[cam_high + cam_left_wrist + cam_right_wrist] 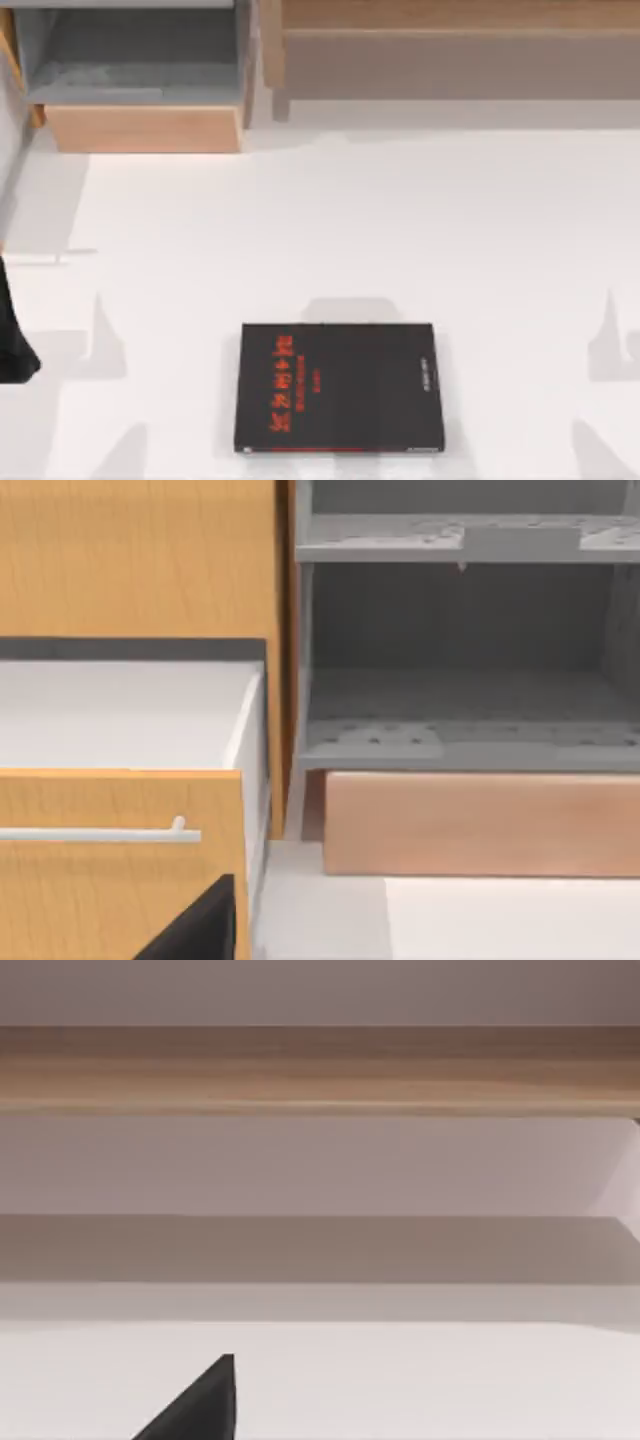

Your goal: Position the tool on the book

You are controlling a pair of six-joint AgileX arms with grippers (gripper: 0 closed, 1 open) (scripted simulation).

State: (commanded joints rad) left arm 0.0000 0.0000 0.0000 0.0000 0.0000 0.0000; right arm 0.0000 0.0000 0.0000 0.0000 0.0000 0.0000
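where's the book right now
In the top view the book lies flat on the white table, at its near edge around the middle, cover up, far from the wooden shelf unit.

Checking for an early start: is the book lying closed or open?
Closed: the book lies flat on the table, its red-lettered cover facing up.

An overhead camera looks straight down on the white table (400,230), the book (338,388) near its front edge. The left wrist camera faces the grey shelf unit (460,670) and an open wooden drawer (120,860) close ahead of the hand; the right wrist camera faces a wooden ledge (320,1070) across the table.
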